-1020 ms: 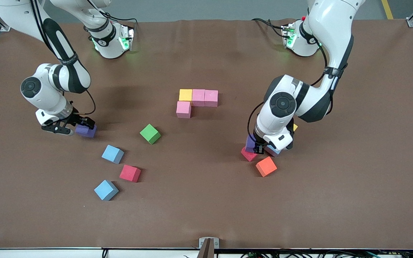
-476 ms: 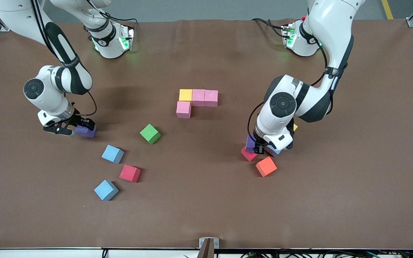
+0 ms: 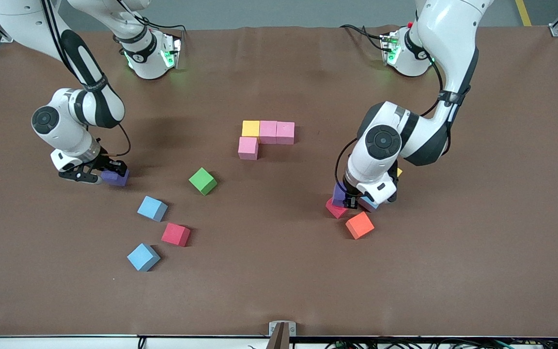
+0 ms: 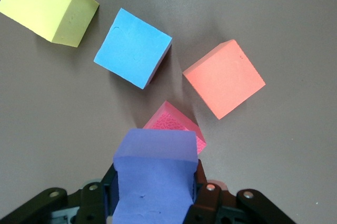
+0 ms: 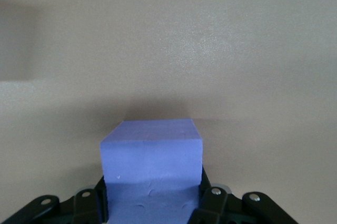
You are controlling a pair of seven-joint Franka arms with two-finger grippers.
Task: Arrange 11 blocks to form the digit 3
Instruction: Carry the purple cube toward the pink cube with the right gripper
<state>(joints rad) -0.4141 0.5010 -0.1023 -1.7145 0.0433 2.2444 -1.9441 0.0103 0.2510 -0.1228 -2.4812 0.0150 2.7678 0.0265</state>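
Foam blocks, light, soft, best gripped on flat sides: left gripper point(image 4: 152, 203) clamps 1 purple block point(image 4: 155, 174); right gripper point(image 5: 152, 203) closes on another point(image 5: 151, 153).

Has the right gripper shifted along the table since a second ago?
No. The right gripper, at the purple block, has stayed over the same spot, and the light blue block has not moved.

Two arms, glossy white shells with black bands at the joints. Round dark caps on the elbow joints. Thin black cables loop along each forearm. Green lights glow at both bases. Right hand point(image 3: 96, 173) and left hand point(image 3: 351, 198): black fingers, silver screw heads visible in wrist views.
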